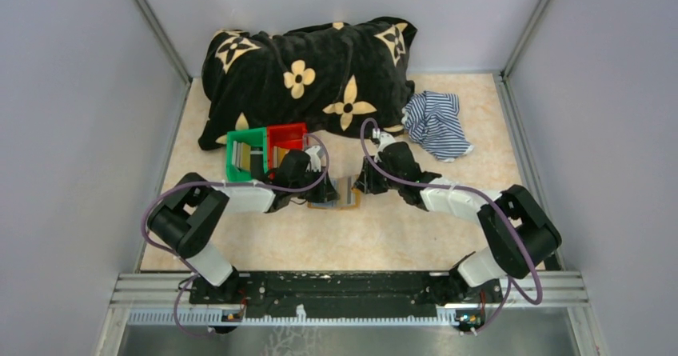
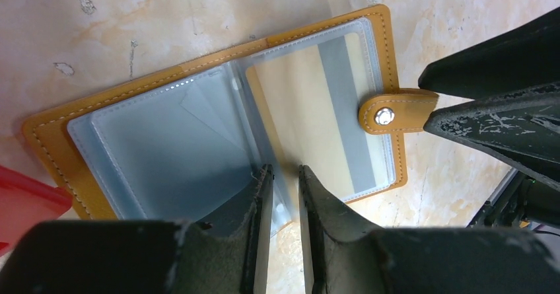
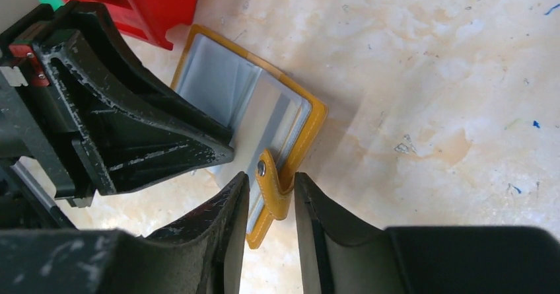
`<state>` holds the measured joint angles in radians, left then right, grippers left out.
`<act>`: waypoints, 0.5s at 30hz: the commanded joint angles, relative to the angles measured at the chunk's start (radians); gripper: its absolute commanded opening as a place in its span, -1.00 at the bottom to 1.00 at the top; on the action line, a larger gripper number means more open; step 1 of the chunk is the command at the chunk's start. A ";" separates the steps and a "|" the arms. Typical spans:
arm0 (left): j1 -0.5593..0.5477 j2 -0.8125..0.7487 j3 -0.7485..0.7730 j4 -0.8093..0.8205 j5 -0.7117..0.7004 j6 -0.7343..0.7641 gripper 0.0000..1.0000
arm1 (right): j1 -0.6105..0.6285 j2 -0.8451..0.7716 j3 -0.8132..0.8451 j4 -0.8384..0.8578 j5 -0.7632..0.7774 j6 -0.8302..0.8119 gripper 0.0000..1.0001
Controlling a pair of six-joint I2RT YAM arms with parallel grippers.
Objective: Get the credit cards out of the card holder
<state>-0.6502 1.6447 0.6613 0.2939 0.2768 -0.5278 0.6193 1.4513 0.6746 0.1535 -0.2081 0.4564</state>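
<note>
Right tool (image 3: 271, 183) astride card holder (image 3: 218, 82) tab (image 3: 273, 198)

I log: left arm (image 1: 244, 198), right arm (image 1: 452, 198) alike: white links, black joints, purple cables (image 1: 145, 222) looped alongside; end effector fingers (image 3: 218, 234) black, scuffed.

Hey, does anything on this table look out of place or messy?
Yes: a striped blue-white cloth lies crumpled at the back right, beside the black flowered blanket. The card holder itself lies open and looks undamaged.

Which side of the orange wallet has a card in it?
The side with the tan-orange snap tab: a yellowish, grey-striped card shows through its clear pocket; the other looks empty.
</note>
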 commanded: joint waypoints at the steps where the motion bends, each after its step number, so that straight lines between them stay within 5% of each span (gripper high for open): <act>1: -0.002 0.030 -0.022 -0.002 0.025 -0.006 -0.45 | 0.007 -0.010 0.048 -0.009 0.056 -0.010 -0.32; 9: -0.001 0.035 -0.017 0.037 0.071 -0.024 -0.46 | 0.007 -0.044 0.036 -0.040 0.122 -0.004 -0.06; 15: 0.000 0.033 -0.017 0.041 0.073 -0.027 -0.46 | 0.035 -0.022 0.040 0.011 0.063 0.024 -0.92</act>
<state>-0.6502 1.6615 0.6575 0.3302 0.3290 -0.5503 0.6216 1.4464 0.6762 0.1020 -0.1284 0.4648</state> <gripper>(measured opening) 0.271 0.123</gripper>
